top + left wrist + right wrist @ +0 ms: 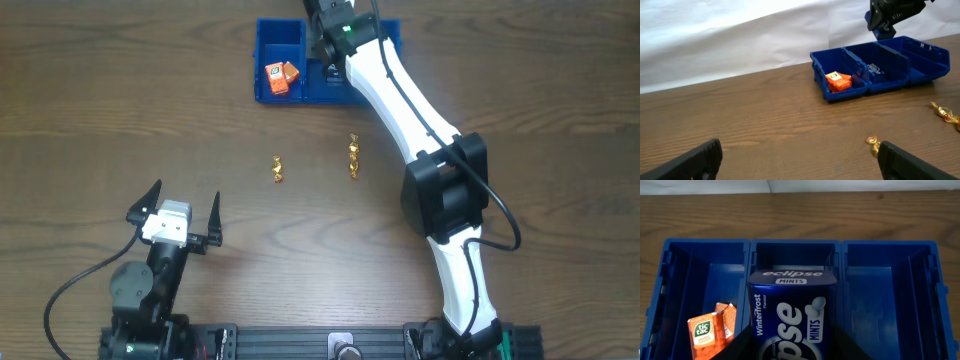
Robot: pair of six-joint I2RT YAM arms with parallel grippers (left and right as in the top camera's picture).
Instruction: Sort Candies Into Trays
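The blue mint tin (790,310) is hanging in the right claw (792,351), whose fingers are clamping it on both sides. It is hovering directly above the middle compartment of the blue tray (890,244) and is not yet set down. In the compartment just to one side of that claw, two orange candy boxes (710,330) are lying together, so that sort is looking finished. The compartment on the claw's other side is showing only its blue floor.

One gold-wrapped sweet (278,168) and an end-to-end pair of gold sweets (353,155) are lying apart from each other on the bench (520,120). They are well back from the right claw, between it and the left claw (185,197). The left claw is sitting spread wide, gripping nothing, with the nearest sweet a little ahead of it.

By my reckoning the job is sitting near halfway. The tin is waiting to be released, and all three gold sweets are waiting to be carried over, likely into the bare compartment.

The bench is showing dark wood grain throughout. Beyond the tray, on the side away from the left claw, a white cloth (715,40) is hanging as a backdrop.
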